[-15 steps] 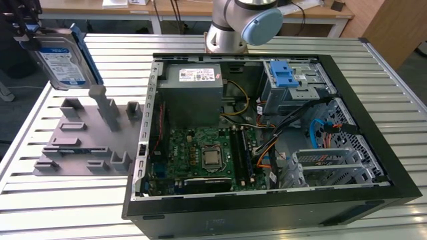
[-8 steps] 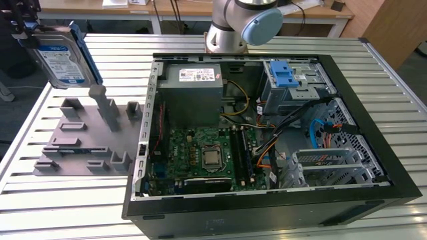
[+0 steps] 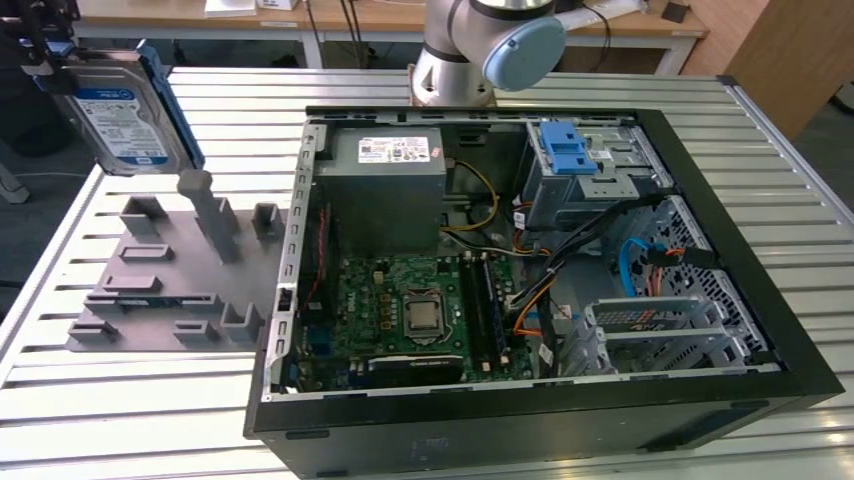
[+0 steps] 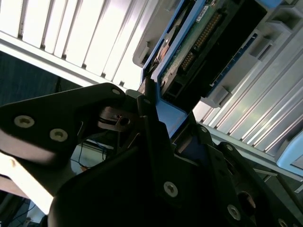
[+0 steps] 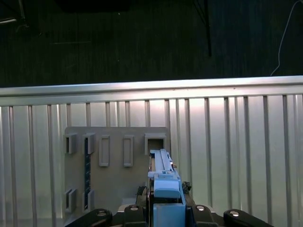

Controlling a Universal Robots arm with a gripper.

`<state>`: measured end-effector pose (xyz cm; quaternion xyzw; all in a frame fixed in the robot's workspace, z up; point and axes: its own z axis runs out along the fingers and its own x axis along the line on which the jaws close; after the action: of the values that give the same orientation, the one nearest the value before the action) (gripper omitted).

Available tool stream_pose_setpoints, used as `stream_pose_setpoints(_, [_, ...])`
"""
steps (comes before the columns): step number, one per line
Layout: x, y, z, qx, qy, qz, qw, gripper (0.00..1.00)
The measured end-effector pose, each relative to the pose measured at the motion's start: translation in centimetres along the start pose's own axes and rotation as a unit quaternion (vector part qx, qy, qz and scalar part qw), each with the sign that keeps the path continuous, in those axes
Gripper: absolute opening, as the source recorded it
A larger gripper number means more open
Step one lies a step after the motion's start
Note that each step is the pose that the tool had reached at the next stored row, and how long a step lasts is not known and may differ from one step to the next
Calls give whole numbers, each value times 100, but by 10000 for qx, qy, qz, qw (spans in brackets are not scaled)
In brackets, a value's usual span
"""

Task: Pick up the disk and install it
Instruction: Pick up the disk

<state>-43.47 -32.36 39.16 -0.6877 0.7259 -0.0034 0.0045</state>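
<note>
Exterior view: mounted high, aimed obliquely down across slatted table [image 3: 134, 420]; open computer case [image 3: 534, 425] framed centrally, grey tray [image 3: 160, 290] toward exterior view's left. First wrist view: aimed straight down past disk [image 5: 165, 184] onto tray and table slats. Second wrist view: placed very near gripper [image 4: 154, 111], aimed along disk toward slats. Disk, table shared by all three views.

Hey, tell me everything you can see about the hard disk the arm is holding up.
The flat silver rectangular disk carries a blue-and-white label on its metal face and a blue plastic bracket along its edges. In the second wrist view its underside shows a green circuit board with connector pins. It hangs upright, slightly tilted, above the grey plastic slotted tray at the exterior view's left, apparently clear of it, held only by the black gripper clamped on its bracket.
</note>
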Motion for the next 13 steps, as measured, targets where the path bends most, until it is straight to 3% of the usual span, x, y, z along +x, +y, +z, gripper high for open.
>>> stream_pose_setpoints(13, [-5, 0, -76, 0, 0, 0, 10000, 36])
